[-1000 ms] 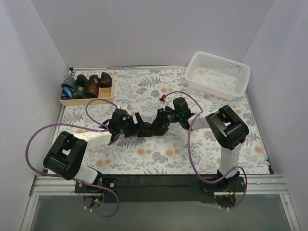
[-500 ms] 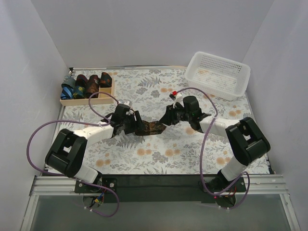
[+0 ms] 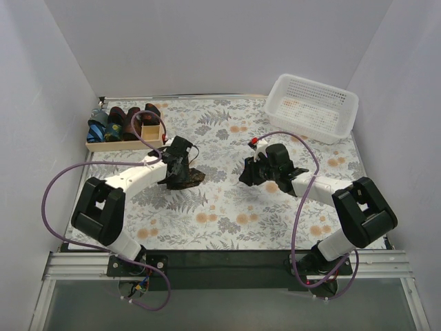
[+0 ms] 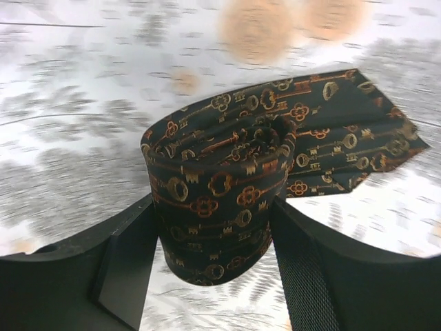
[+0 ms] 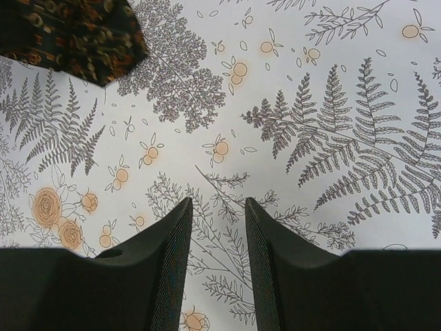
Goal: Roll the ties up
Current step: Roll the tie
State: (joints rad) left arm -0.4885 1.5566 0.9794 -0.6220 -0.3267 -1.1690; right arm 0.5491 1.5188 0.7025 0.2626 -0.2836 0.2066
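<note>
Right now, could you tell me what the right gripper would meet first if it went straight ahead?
Probably the floral tablecloth; the tie lies off to one side of the line of the right gripper.

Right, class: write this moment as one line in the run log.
task: roll ties | left pincer: closed on rolled tie, wide end loose | right pincer: open, empty

Left-wrist view had the worktop (image 4: 76, 131) smeared by blur and the sides of the rolled tie (image 4: 227, 165) covered by the fingers of the left pincer (image 4: 212, 227), right-wrist view cut that tie off at the top-left corner, and patterns on the stored rolls (image 3: 131, 123) in the tray (image 3: 122, 145) were too small to read.
</note>
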